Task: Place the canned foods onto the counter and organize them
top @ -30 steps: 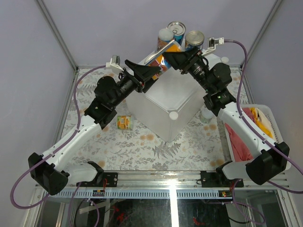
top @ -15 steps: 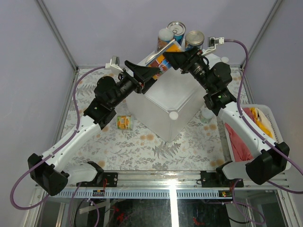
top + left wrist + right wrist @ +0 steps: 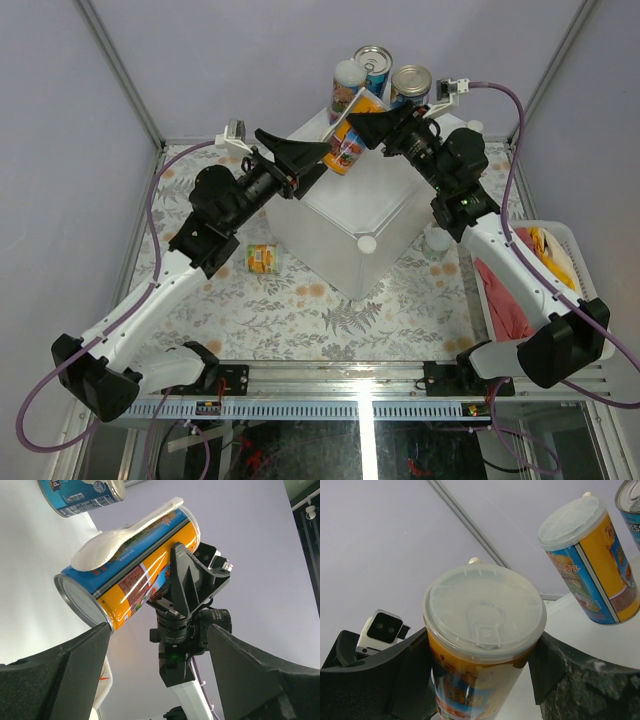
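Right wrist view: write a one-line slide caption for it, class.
Right end effector grips a yellow lidded can; a second lidded can stands on the white box behind.

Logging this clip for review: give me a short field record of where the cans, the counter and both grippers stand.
held can: yellow-orange can, tilted over the counter
right gripper: shut on the yellow-orange can
left gripper: open, close to that can, not gripping it
on counter: three upright cans at the far corner
off counter: one lying can on the table, left of the counter
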You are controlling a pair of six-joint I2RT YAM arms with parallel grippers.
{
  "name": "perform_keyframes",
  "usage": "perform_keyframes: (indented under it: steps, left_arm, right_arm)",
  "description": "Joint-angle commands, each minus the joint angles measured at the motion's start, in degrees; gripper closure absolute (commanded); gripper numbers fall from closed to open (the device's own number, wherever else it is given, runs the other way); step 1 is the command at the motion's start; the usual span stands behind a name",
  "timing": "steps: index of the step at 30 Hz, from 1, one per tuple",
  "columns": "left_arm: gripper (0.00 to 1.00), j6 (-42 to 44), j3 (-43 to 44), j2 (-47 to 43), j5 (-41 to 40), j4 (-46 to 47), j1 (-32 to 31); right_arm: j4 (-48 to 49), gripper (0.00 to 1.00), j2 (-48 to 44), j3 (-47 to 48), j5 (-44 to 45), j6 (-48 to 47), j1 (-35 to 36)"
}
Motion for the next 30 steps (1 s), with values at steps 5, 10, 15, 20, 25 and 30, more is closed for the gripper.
perform_keyframes:
  steps: [5, 10, 15, 20, 25, 30]
  left_arm:
    - [0.22, 0.60, -0.51, -1.24, 1.26, 2.13, 0.41]
    - [0.22, 1.36, -0.35, -2.12, 1.06, 0.73, 0.56]
    - [0.22, 2.61, -0.10, -3.56, 0.88, -1.39, 0.90]
    - [0.22, 5.67, 0.46, -5.28, 0.27, -5.62, 1.17]
    - [0.22, 9.86, 0.32, -7.42, -1.39, -10.30, 1.34]
    - [0.22, 12.09, 0.18, -8.95, -2.53, -12.90, 1.65]
  right_arm:
    - [8.69, 0.76, -1.75, 7.57, 2.62, -4.97, -0.32]
    - [6.26, 0.76, -1.49, 9.79, 2.82, -10.06, -0.31]
    - [3.32, 0.77, -1.49, 11.62, 3.53, -16.65, -0.34]
    - [-0.21, 0.77, -1.32, 13.14, 5.62, -25.44, -0.31]
    - [-2.23, 0.77, -0.93, 13.71, 7.88, -33.57, -0.35]
    - [-3.63, 0.77, -0.06, 15.21, 9.69, -40.52, -0.29]
